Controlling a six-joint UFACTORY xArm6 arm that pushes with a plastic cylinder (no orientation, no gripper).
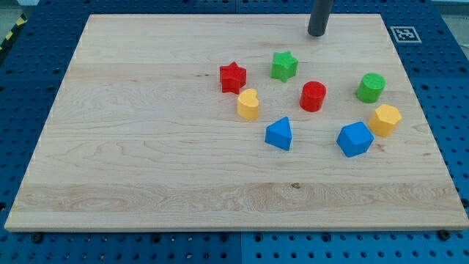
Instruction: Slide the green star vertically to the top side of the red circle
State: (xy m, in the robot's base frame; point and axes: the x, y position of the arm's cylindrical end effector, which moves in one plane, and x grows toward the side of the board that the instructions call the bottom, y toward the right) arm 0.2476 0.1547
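Observation:
The green star (283, 65) sits on the wooden board (146, 147), up and to the left of the red circle (313, 96), with a small gap between them. My tip (316, 33) is near the board's top edge, above and to the right of the green star and straight above the red circle. It touches no block.
A red star (233, 77) and a yellow heart (248, 104) lie left of the green star. A blue triangle (279, 134), a blue block (355, 138), a yellow hexagon (385, 119) and a green circle (371, 87) lie around the red circle.

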